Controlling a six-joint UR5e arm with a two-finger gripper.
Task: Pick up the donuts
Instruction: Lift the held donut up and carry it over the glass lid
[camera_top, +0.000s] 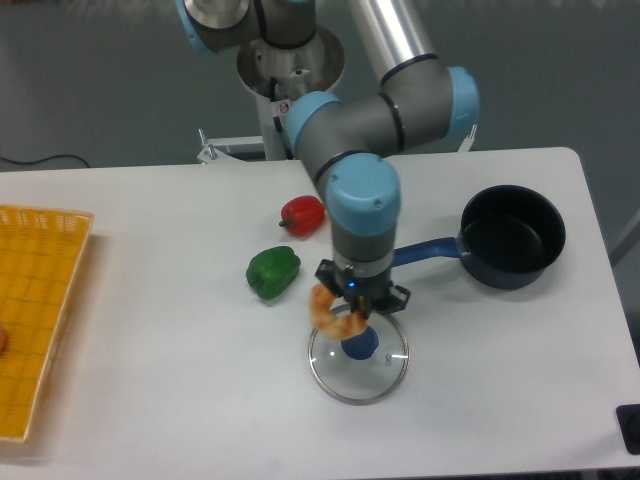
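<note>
The curled orange toy shrimp (330, 313) with pale streaks hangs in my gripper (352, 308), held on edge above the table. The gripper is shut on it, just over the far rim of the round glass lid (320, 370) with a blue knob (360, 345). The shrimp's right side is hidden by the fingers.
A green pepper (272, 273) and a red pepper (302, 215) lie left of the gripper. A dark pot (512, 237) with a blue handle stands at the right. A yellow basket (40, 310) sits at the left table edge.
</note>
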